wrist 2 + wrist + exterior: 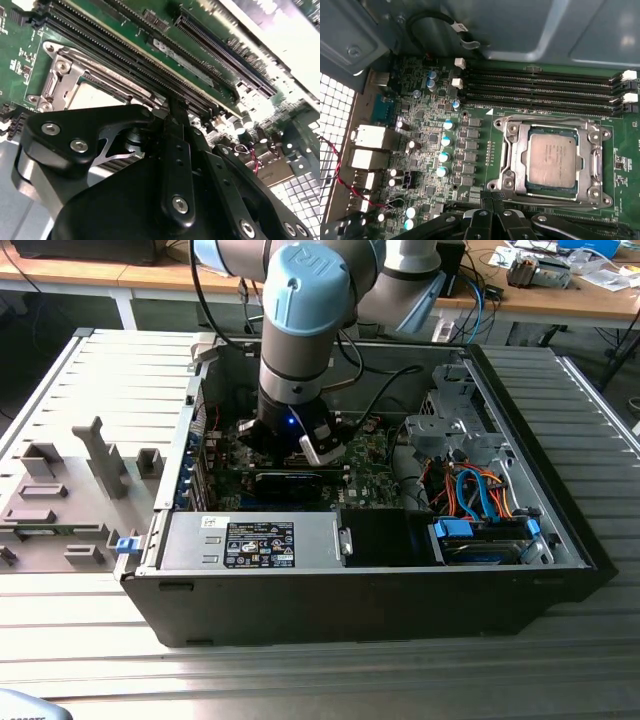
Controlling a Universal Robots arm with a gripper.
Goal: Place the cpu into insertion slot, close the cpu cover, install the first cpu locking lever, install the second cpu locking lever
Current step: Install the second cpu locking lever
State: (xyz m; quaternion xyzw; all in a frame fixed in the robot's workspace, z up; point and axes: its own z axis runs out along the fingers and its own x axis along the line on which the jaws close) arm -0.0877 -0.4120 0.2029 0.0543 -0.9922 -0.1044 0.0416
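Inside the open computer case [560, 540] in the exterior view, the arm reaches down so that the gripper [300, 452] hangs low over the green motherboard [375, 475], beside a long black card [288, 483].

Seen in the second wrist view, the gripper [169, 107] has its fingers drawn together into a narrow tip just above the memory slots [125, 57], with nothing visible between them. The insertion slot [62, 82] lies beside that tip, half hidden by the gripper body.

Across the first wrist view, the cpu [553, 161] already sits flat in the insertion slot [506, 172], and the cpu cover [552, 130] lies down around it, its window framing the metal face. The gripper [492, 196] is near the socket's edge, apart from the chip. I judge the cpu light, stiff and fragile underneath, best held by its bare edges; the cover is thin, springy metal.
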